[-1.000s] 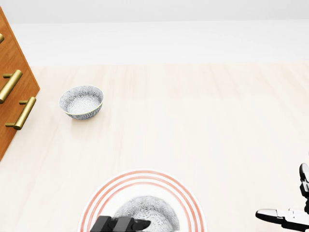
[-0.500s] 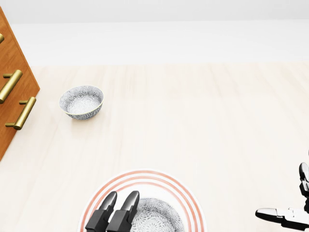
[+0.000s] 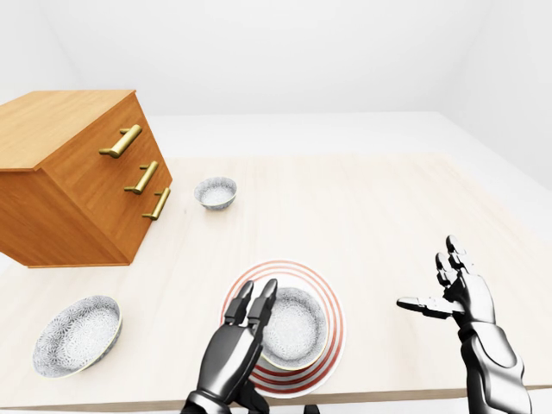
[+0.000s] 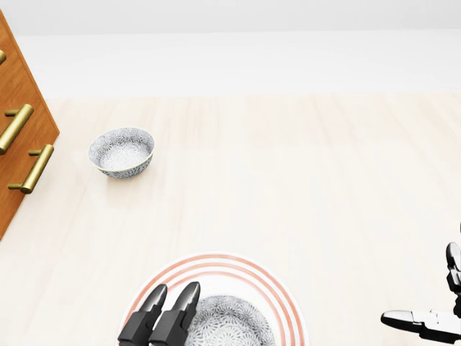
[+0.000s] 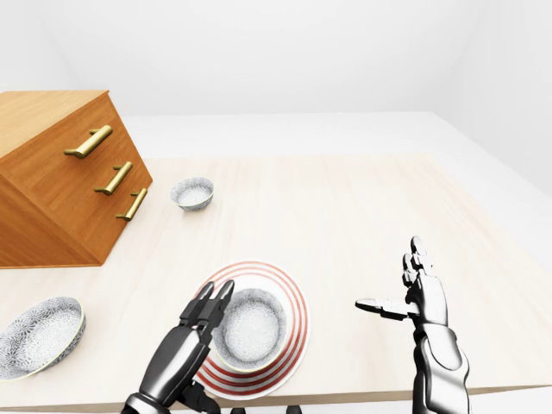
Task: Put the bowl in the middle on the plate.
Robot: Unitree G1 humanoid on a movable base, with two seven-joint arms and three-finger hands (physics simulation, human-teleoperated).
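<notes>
Lying well to the left of the left robot hand (image 3: 237, 341), a large bowl (image 3: 78, 335) sits on the tabletop (image 3: 371, 216) below a wooden chest of drawers (image 3: 78, 181). A small bowl (image 3: 216, 191) stands farther up the left-eye view from that hand, near the chest's brass handles. The left robot hand holds its fingers straight and pressed together along the left rim of the middle bowl (image 3: 295, 326), not closed round it. That bowl sits just right of the hand, inside the red-ringed plate (image 3: 293, 272), while well to the right the right robot hand (image 3: 457, 293) hovers spread and empty.
</notes>
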